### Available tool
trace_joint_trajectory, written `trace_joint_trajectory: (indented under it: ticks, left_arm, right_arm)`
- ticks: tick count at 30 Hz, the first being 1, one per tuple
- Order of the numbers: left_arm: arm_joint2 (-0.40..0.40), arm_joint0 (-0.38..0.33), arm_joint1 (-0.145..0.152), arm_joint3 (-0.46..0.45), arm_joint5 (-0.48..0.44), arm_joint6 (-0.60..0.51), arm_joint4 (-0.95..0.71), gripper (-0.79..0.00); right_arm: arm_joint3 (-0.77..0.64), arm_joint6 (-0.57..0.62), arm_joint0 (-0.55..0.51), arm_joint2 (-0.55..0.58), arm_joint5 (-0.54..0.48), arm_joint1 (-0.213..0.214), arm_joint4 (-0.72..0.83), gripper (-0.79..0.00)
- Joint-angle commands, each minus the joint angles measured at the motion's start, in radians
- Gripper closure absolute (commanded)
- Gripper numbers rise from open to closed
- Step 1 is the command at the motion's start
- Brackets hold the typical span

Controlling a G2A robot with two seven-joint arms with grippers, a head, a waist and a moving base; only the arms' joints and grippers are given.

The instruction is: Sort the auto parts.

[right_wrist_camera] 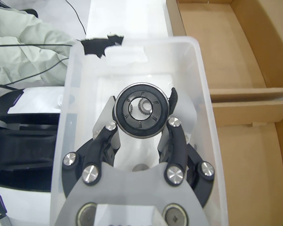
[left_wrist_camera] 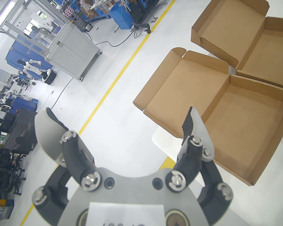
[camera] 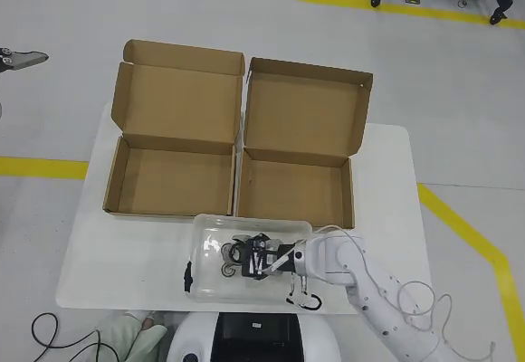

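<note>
The right end effector pinches a black ring bearing by its rim inside the clear bin at the counter's near edge, perhaps with a small gear below its bore, just before an open box and a second box, while the left end effector hangs spread over the floor.

Two open cardboard boxes, one clear plastic bin, one ring-shaped bearing, one white table.
</note>
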Motion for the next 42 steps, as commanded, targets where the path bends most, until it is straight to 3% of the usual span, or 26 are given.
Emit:
trace_joint_trajectory:
  ticks: [1, 15, 27, 38, 42]
  left_arm:
    - [0.000, 0.000, 0.000, 0.000, 0.000, 0.000, 0.000, -0.785]
    - [0.000, 0.000, 0.000, 0.000, 0.000, 0.000, 0.000, -0.785]
    - [0.000, 0.000, 0.000, 0.000, 0.000, 0.000, 0.000, -0.785]
    - [0.000, 0.000, 0.000, 0.000, 0.000, 0.000, 0.000, -0.785]
    - [0.000, 0.000, 0.000, 0.000, 0.000, 0.000, 0.000, -0.785]
  right_arm:
    - [-0.003, -0.026, 0.008, -0.003, -0.012, 0.000, 0.000, 0.000]
    - [-0.104, -0.172, 0.091, 0.046, 0.021, 0.000, 0.102, 0.000]
    - [-0.241, -0.192, 0.167, 0.126, 0.078, 0.004, 0.178, 0.000]
    - [-0.296, -0.279, 0.227, 0.223, 0.075, 0.008, 0.340, 0.000]
    - [-0.318, -0.261, 0.240, 0.248, 0.073, 0.012, 0.349, 0.000]
